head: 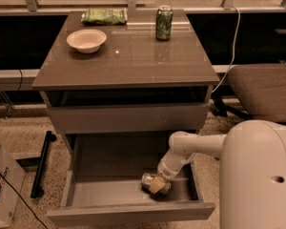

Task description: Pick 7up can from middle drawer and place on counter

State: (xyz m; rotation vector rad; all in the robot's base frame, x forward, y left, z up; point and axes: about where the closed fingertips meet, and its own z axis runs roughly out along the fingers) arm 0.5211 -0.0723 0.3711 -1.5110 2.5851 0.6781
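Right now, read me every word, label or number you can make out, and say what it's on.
No text reads clearly.
Cardboard box, far left: dark print, too blurred to read.
Green can on the counter: markings unreadable.
Green bag on the counter too: print unreadable.
Pale can in the open drawer, at the pincer: label unreadable.
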